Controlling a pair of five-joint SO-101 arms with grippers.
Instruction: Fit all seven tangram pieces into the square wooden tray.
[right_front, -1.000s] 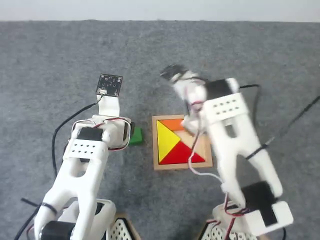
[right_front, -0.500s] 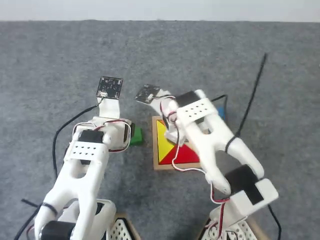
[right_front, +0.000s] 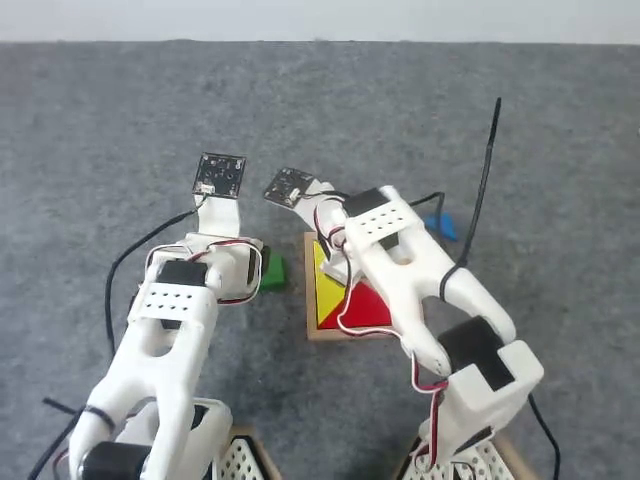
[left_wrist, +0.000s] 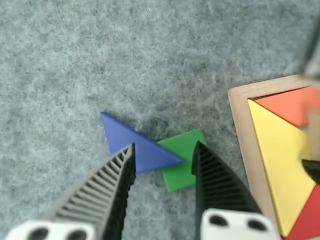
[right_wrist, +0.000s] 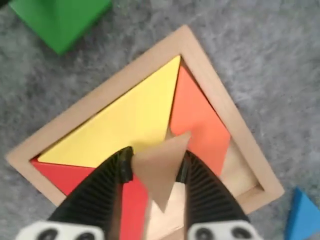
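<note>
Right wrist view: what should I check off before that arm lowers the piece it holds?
1. Grip: right gripper clamps pale tan triangle: ok.
2. Room: bare floor in square wooden tray: ok.
3. Fit: triangle turned to match the gap: cannot tell.
4. Clearance: left gripper open, off the tray: ok.
5. Completion: not ok; blue triangle and green square lie on grey mat.

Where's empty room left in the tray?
Bare wood is free in the tray corner, between the orange piece, the red triangle and the rim, partly under the held tan triangle. The yellow triangle's side is full. Outside, green square and blue triangle crowd the mat.
</note>
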